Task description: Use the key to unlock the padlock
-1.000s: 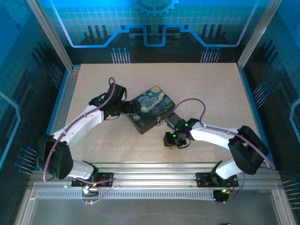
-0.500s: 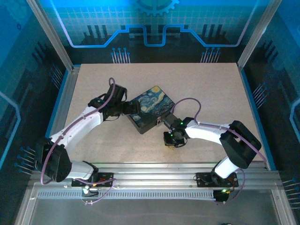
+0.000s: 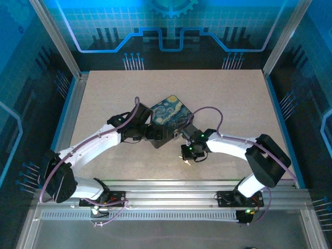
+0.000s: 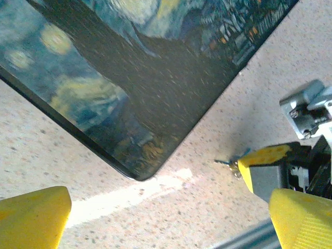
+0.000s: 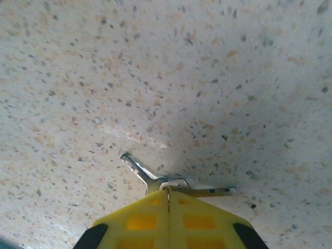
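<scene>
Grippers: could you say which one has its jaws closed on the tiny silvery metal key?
The right gripper, shut on the silvery key; the left gripper stands wide open by the blue-painted dark box.

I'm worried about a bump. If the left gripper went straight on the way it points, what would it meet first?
Probably the box, whose corner lies just ahead of the open left gripper, though depth is unclear. The right gripper sits off to the side.
</scene>
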